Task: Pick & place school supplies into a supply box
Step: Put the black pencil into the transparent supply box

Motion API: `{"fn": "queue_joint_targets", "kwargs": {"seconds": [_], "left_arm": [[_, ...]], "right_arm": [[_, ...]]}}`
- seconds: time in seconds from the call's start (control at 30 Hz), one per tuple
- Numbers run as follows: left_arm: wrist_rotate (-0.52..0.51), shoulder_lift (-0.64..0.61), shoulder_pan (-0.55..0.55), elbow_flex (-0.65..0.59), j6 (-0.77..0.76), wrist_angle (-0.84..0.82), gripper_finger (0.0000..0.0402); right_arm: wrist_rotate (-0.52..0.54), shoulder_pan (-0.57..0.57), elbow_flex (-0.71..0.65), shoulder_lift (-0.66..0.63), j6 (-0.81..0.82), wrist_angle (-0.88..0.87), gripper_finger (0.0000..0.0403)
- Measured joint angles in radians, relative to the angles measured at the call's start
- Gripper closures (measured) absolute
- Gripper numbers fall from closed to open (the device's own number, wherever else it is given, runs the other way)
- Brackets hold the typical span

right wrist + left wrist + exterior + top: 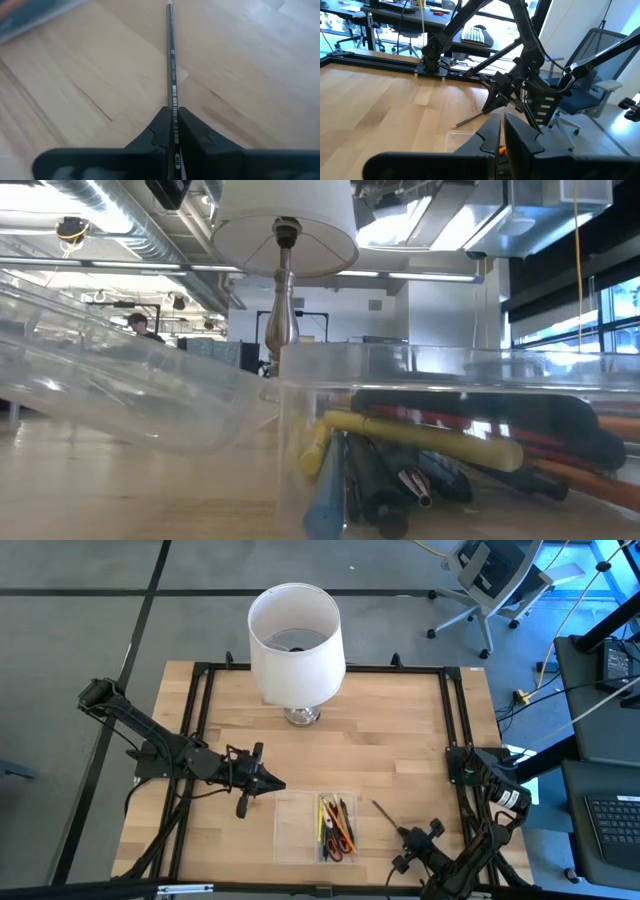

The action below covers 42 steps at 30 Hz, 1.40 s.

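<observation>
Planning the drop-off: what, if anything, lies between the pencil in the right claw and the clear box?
Nothing visible. The right claw is shut on the dark pencil, and only bare wood separates it from the supply box. The left claw sits at the box's far side, off that path.

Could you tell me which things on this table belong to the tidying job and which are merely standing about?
Part of the job:
- dark pencil, pinched in the right hand
- clear supply box
- pens and scissors already inside it

Standing about:
- white lamp
- left hand, shut, holding nothing
</observation>
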Motion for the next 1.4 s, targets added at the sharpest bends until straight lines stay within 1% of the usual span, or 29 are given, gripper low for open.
{"fn": "queue_joint_targets", "kwargs": {"seconds": [0.13,0.3,0.5,0.67,0.8,0.9,1.0,1.1,1.27,1.4], "left_arm": [[0.000,0.000,0.000,0.000,0.000,0.000,0.0384],[0.000,0.000,0.000,0.000,0.000,0.000,0.0384],[0.000,0.000,0.000,0.000,0.000,0.000,0.0384],[0.000,0.000,0.000,0.000,0.000,0.000,0.0384],[0.000,0.000,0.000,0.000,0.000,0.000,0.0384],[0.000,0.000,0.000,0.000,0.000,0.000,0.0384],[0.000,0.000,0.000,0.000,0.000,0.000,0.0384],[0.001,0.000,0.000,0.000,0.000,0.000,0.0384],[0.001,0.000,0.000,0.000,0.000,0.000,0.0384],[0.001,0.000,0.000,0.000,0.000,-0.001,0.0384]], "right_arm": [[0.022,0.000,0.000,-0.001,0.012,0.032,0.0371],[0.032,0.000,0.001,-0.003,0.009,0.064,0.0378],[0.041,0.000,0.001,-0.003,0.010,0.085,0.0371],[0.058,0.000,0.002,-0.007,0.000,0.172,0.0376],[0.076,-0.003,0.002,-0.008,-0.002,0.243,0.0353],[0.078,-0.005,0.004,-0.008,-0.015,0.261,0.0332],[0.069,-0.007,-0.003,-0.010,-0.040,0.270,0.0325],[0.069,-0.008,-0.012,-0.010,-0.045,0.273,0.0334],[0.059,-0.008,-0.024,-0.009,-0.059,0.272,0.0384],[0.059,-0.009,-0.024,-0.009,-0.114,0.269,0.0383]]}}
